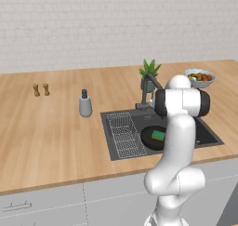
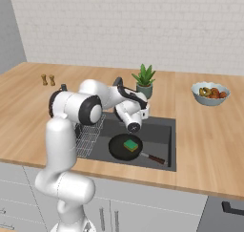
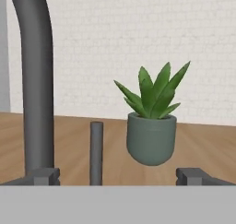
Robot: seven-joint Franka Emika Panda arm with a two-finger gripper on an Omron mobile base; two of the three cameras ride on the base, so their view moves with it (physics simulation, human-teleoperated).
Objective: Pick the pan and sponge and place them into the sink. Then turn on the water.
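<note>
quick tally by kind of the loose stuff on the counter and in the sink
Shakers: 2
Soap dispenser: 1
Potted plant: 1
Fruit bowl: 1
Pan: 1, in the sink
Sponge: 1, in the pan
Total: 7

There are no words, numbers, labels or signs to read in any of the pictures
</note>
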